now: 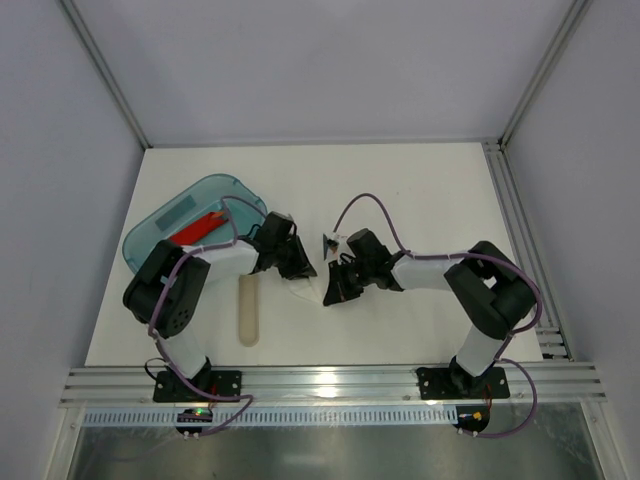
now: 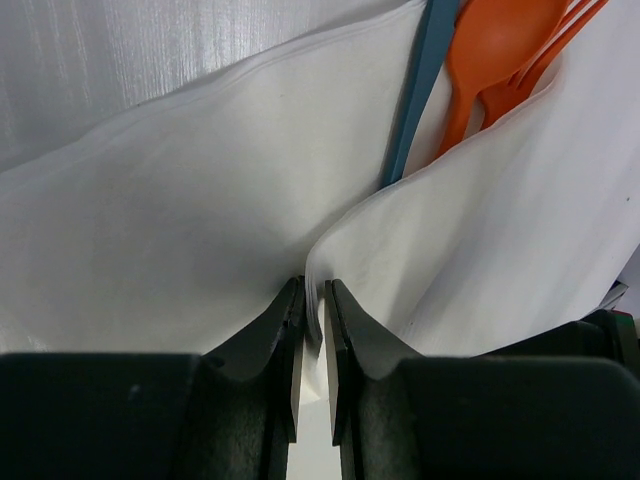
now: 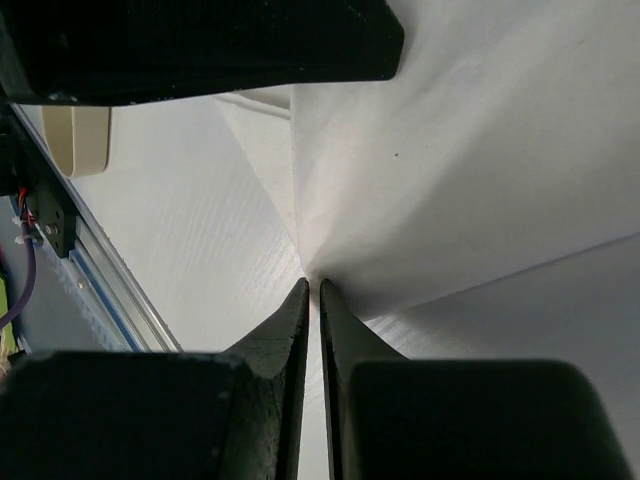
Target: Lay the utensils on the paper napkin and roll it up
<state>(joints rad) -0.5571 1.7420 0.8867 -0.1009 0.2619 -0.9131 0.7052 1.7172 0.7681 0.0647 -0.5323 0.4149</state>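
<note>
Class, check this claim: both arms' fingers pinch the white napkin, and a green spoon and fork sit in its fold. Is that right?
No. The spoon and fork are orange, not green; the left wrist view shows it. The napkin pinches stand.

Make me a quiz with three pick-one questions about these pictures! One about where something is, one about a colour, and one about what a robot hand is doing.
1. The left gripper is: A) wide open, B) pinching the napkin edge, C) shut on nothing.
2. The spoon tucked in the napkin is: A) orange, B) green, C) black.
3. The cream utensil lies: A) inside the napkin, B) flat on the table, C) in the left gripper.
Answers: 1 B, it squeezes the white fold between its tips; 2 A, its bowl is bright orange; 3 B, the top view shows it lying outside the napkin.
</note>
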